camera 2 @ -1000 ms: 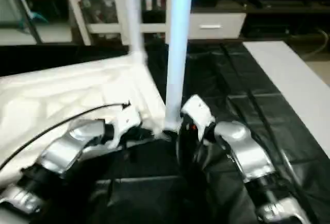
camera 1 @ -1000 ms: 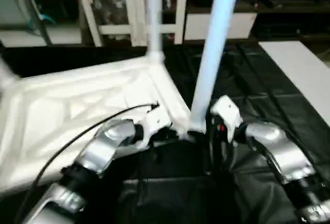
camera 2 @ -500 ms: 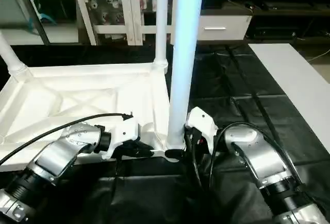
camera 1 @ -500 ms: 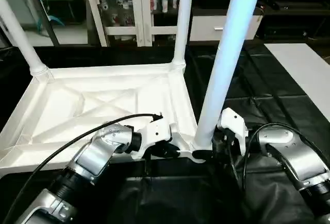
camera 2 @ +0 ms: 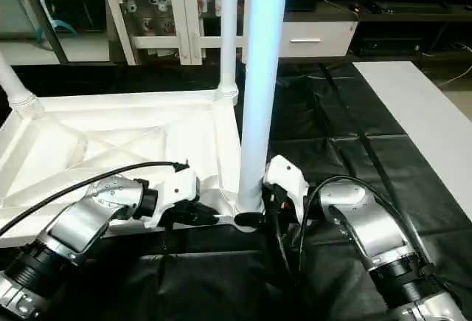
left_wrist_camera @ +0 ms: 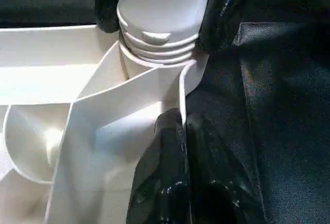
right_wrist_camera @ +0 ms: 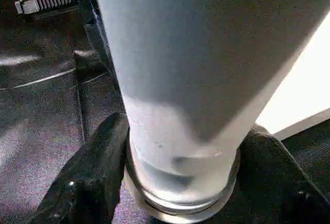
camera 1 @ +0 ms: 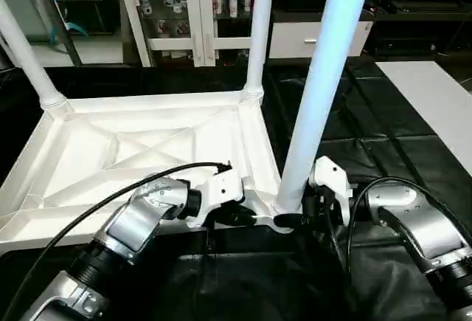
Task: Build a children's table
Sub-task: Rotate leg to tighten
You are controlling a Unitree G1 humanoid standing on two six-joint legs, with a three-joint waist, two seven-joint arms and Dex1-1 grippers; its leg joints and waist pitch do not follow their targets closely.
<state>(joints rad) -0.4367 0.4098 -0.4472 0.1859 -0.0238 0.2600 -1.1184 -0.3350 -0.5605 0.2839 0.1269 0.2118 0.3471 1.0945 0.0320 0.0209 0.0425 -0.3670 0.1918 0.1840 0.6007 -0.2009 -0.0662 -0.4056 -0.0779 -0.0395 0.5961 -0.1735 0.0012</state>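
Observation:
The children's table lies upside down on black cloth, its white tabletop (camera 1: 140, 151) showing the X-ribbed underside. White tube legs stand in the far left socket (camera 1: 26, 48), the far right socket (camera 1: 259, 33) and the near right socket (camera 1: 321, 92). My left gripper (left_wrist_camera: 183, 126) is shut on the tabletop's thin rim wall right beside that near right socket. My right gripper (right_wrist_camera: 183, 183) clasps the base of the near right leg (right_wrist_camera: 185, 80), one black finger (right_wrist_camera: 93, 177) pressed on each side just above the ribbed collar.
A flat white board (camera 1: 435, 107) lies on the cloth at the right. A white cabinet with glass doors (camera 1: 192, 11) stands behind the table. A black cable (camera 1: 110, 195) runs along my left forearm. Black cloth (camera 1: 369, 129) covers the floor around the tabletop.
The head view has swung and steadied. My right gripper's fingers have drawn in around the near right leg's base. The left gripper keeps its hold on the rim.

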